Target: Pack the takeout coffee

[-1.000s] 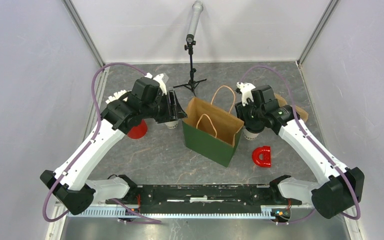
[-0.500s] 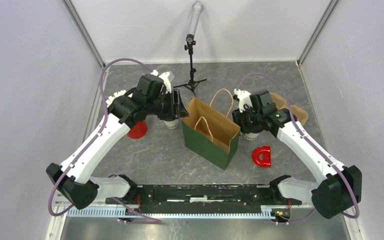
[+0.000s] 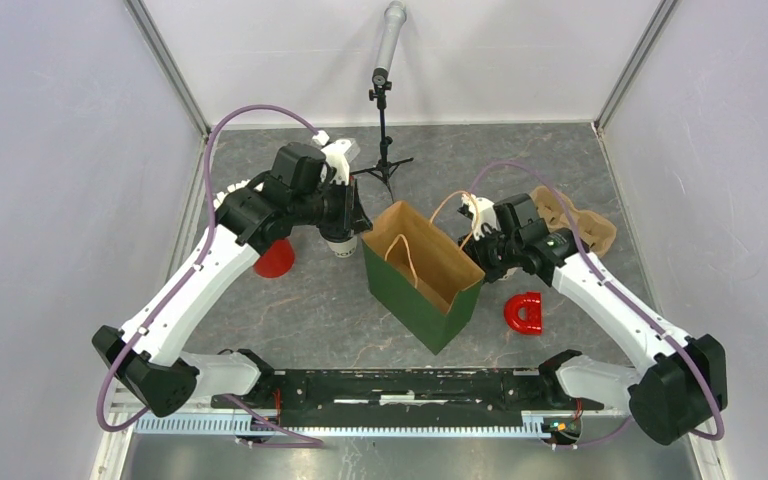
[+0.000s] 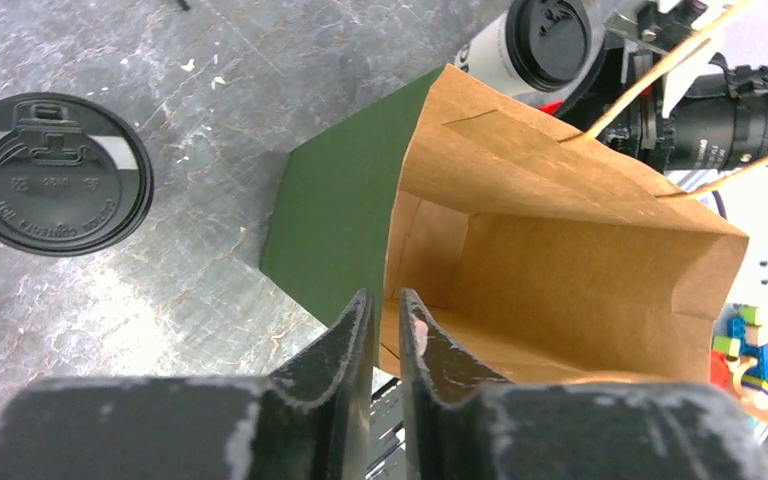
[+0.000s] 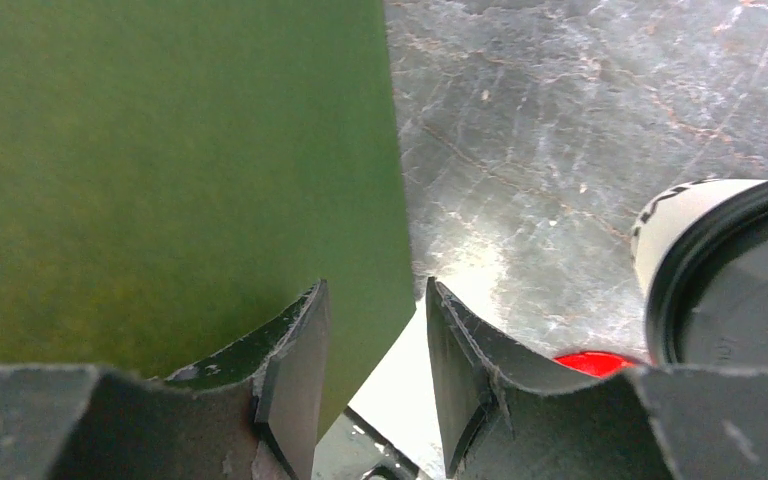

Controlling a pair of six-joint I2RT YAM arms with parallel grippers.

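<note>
The green paper bag (image 3: 415,285) stands open mid-table, its brown inside showing in the left wrist view (image 4: 570,270). My left gripper (image 3: 360,222) is shut on the bag's left rim (image 4: 388,298), green wall outside and brown inside. One takeout coffee, a cream cup with a black lid (image 4: 55,185), stands just left of the bag, under my left wrist (image 3: 340,246). A second one (image 5: 730,270) stands right of the bag, also in the left wrist view (image 4: 545,35). My right gripper (image 3: 473,255) is open, its jaws astride the bag's green wall edge (image 5: 373,290).
A red cup (image 3: 275,260) stands just right of the left forearm. A red U-shaped piece (image 3: 525,313) lies right of the bag. The brown cardboard carrier (image 3: 580,215) is at the back right. A microphone stand (image 3: 385,160) stands behind the bag.
My right gripper has moved left and nearer, and the bag has turned and shifted toward the near left. My left gripper has closed on the rim, shifted slightly back.
</note>
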